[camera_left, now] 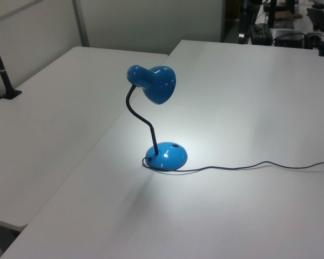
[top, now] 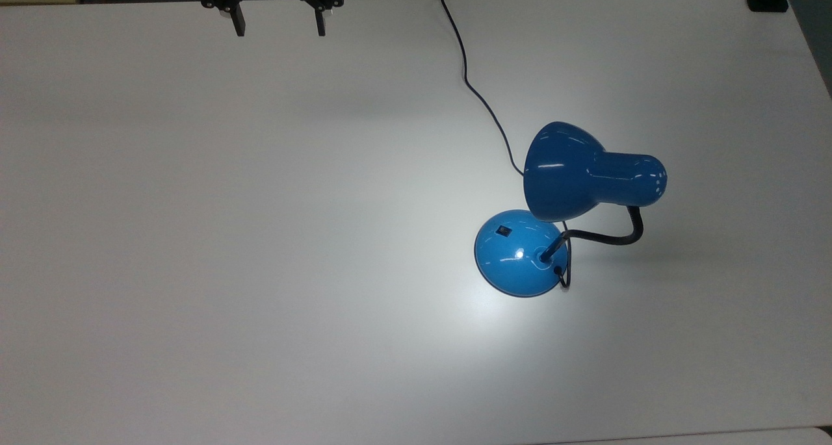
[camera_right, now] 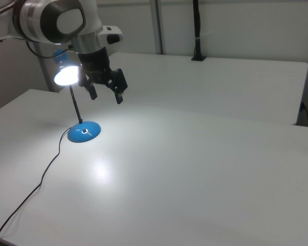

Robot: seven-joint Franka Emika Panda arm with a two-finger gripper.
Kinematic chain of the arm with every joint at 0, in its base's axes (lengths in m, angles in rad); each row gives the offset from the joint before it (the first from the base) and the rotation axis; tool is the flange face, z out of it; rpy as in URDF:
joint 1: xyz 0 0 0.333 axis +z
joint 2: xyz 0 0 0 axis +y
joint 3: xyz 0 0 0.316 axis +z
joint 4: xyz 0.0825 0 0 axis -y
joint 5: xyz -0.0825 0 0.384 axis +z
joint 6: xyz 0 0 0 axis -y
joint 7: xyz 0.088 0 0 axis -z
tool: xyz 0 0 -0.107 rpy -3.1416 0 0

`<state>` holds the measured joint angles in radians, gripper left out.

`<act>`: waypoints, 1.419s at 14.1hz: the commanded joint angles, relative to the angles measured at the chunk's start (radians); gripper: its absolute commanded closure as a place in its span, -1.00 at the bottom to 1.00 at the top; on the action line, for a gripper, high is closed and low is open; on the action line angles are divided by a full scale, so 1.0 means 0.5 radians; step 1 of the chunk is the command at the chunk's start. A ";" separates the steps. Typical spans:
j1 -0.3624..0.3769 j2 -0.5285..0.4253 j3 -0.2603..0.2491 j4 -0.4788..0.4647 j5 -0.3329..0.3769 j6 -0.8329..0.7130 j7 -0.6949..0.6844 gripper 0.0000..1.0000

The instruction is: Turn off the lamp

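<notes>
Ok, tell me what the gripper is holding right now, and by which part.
Nothing. The gripper is open with bare space between its fingers, up near the top view's upper edge, well apart from the lit lamp and its switch.

White table (top: 260, 237): lit blue lamp (top: 520, 256), dark cord (top: 481, 101) on it.

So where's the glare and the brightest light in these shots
Top view: a bright pool on the table beside the lamp, with a small glint on its base. Left view: the same glow around the base. Right view: the lit bulb glares inside the shade, behind the claw.
</notes>
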<state>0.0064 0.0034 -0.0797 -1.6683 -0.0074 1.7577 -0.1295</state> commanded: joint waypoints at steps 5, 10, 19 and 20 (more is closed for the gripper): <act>-0.004 -0.059 -0.006 -0.029 -0.019 -0.101 -0.054 -1.00; -0.022 -0.047 -0.003 -0.078 -0.016 -0.107 -0.509 -1.00; 0.018 0.094 0.122 -0.133 0.024 0.049 -0.574 -0.47; 0.036 0.119 0.138 -0.133 0.064 0.083 -0.451 -0.24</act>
<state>0.0086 0.0334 -0.0213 -1.7214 -0.0055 1.7472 -0.4558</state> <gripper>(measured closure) 0.101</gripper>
